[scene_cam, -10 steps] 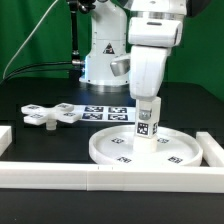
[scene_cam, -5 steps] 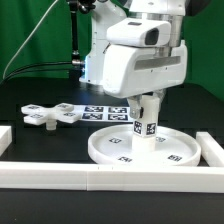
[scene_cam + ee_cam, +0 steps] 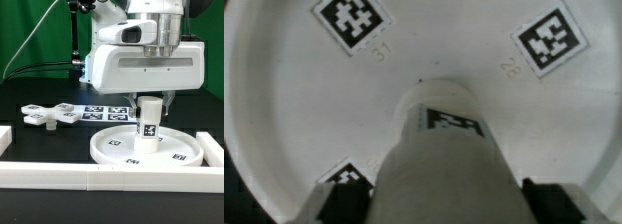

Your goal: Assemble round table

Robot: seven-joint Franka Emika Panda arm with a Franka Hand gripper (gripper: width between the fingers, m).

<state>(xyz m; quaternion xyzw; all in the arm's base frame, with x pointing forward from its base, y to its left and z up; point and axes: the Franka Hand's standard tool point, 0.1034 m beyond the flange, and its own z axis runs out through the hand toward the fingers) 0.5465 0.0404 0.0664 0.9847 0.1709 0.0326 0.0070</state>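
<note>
The round table's leg [image 3: 148, 122] is pinched near its top end by the gripper [image 3: 150, 100]. The two dark fingers [image 3: 342, 206] sit close against opposite sides of it, which shows best in the wrist view, where the leg [image 3: 446, 150] runs straight out from between them. From where I stand the arm's big white wrist housing [image 3: 140, 65] hangs right over the spot but leaves both fingers in view below it.

The leg stands about upright, one black-and-white tag facing the exterior camera. Its lower end is at the middle of the large round disc [image 3: 178, 156]. I cannot tell if it is pressed home or only resting there. In the wrist view the disc [image 3: 278, 110] fills the background, with square tags spread around the leg's far end.

The disc lies flat on the black table [image 3: 40, 145], rim up, just behind the long white front bar [image 3: 100, 177]. Further bars sit at the exterior view's left [image 3: 5, 138] and right [image 3: 213, 150]. The cross-shaped piece [image 3: 45, 115] lies well apart from the disc, toward the exterior view's left. The marker board [image 3: 100, 110] lies between the two, partly behind the arm.
</note>
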